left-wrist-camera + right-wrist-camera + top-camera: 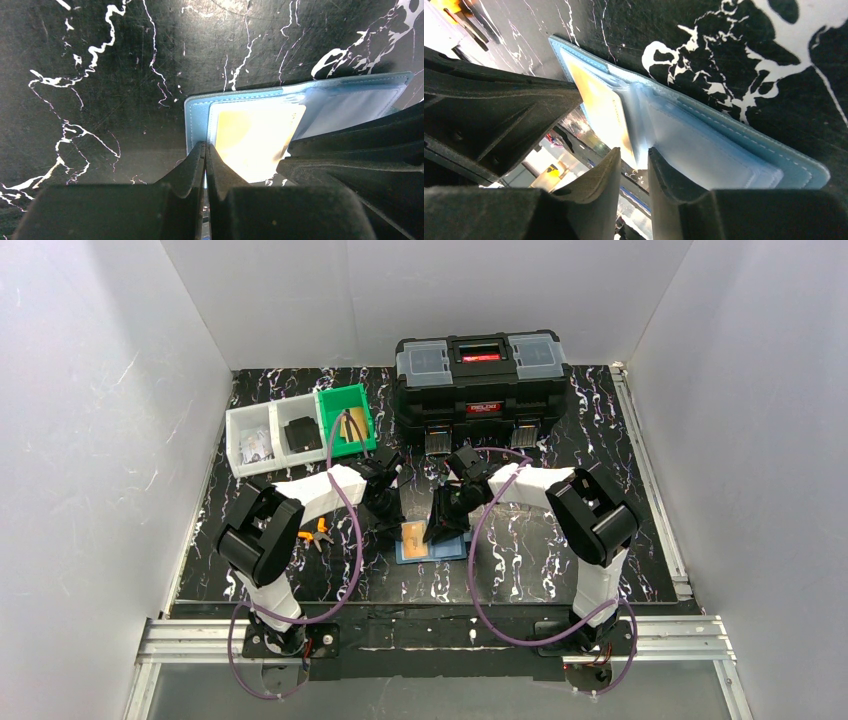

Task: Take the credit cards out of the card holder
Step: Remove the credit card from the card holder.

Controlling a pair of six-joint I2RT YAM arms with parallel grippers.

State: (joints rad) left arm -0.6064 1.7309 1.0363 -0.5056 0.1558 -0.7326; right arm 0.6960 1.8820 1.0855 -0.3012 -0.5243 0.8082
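Card holder (432, 548) open in front of toolbox (478, 380), left gripper (206, 150) closed at its edge, right gripper (634, 160) narrow over orange card (255, 140), grip unclear; pinching pocket too could drag the holder.

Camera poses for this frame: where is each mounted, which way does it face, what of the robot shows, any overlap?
Top external: above and behind the bases, looking down at the table; both arms show.
Left wrist: on the left arm, facing down past its shut left gripper at the card holder.
Right wrist: on the right arm, facing down past its parted right gripper at the same card holder.
Shared: both wrist views show the orange-tan card in its pocket.
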